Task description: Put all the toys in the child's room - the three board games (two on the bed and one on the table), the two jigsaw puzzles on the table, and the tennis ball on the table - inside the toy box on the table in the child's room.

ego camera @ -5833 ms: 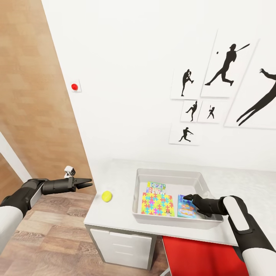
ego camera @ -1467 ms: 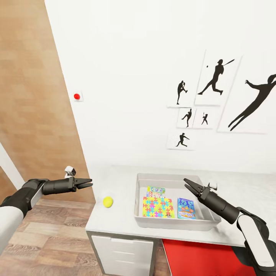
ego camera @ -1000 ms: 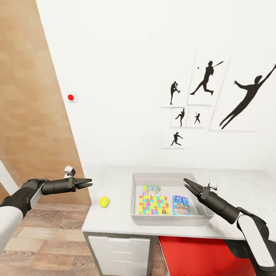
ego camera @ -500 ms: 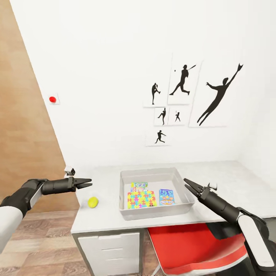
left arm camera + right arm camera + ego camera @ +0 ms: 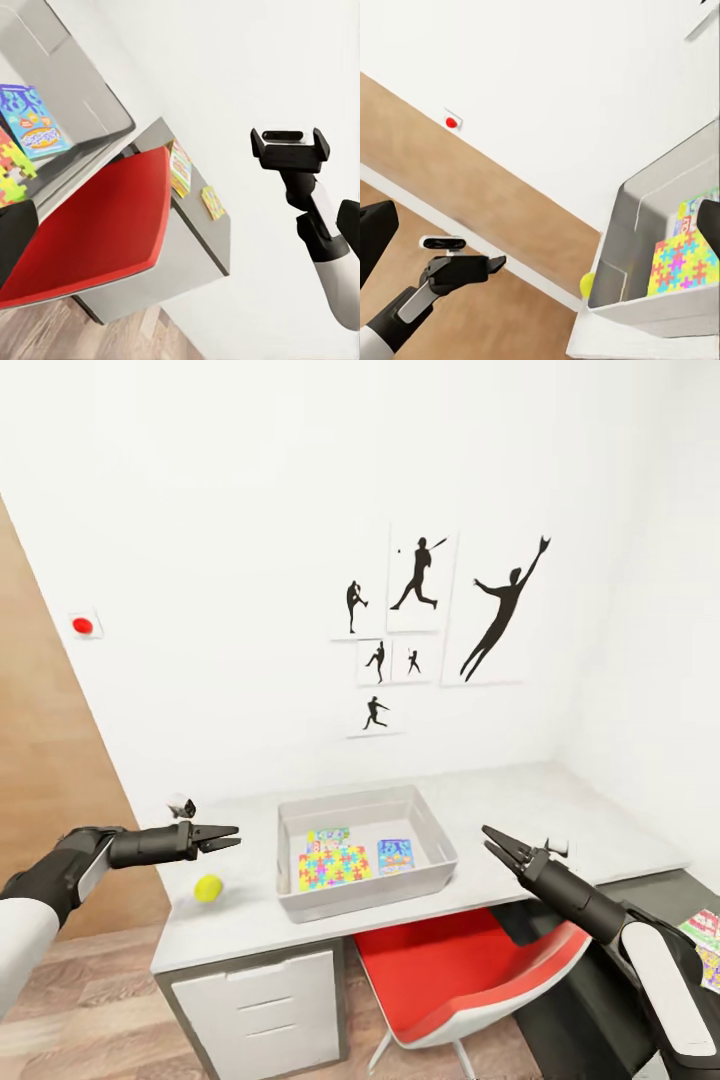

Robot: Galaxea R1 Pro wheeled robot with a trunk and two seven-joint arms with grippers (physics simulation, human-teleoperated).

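The light grey toy box [image 5: 372,897] stands on the pale table [image 5: 520,800]. Inside it lie a jigsaw puzzle [image 5: 333,867] with bright interlocking pieces, a blue flat box [image 5: 396,854] and a third flat box [image 5: 328,838]. The tennis ball [image 5: 208,887] rests on the table left of the toy box. My left gripper [image 5: 230,836] hangs open above and just left of the ball, holding nothing. My right gripper [image 5: 491,838] is open and empty in the air right of the toy box. Two more colourful flat boxes [image 5: 706,930] lie on the dark desk top at the far right.
A red-and-white chair [image 5: 470,980] is tucked under the table in front of the toy box. White drawers [image 5: 260,1000] sit below the table's left end. Black silhouette posters [image 5: 420,575] hang on the white wall, with a wood panel [image 5: 40,790] at left.
The right gripper let go of the blue box in the toy box and rose out of it. Since then the camera has swung right; both arms hold their pose.
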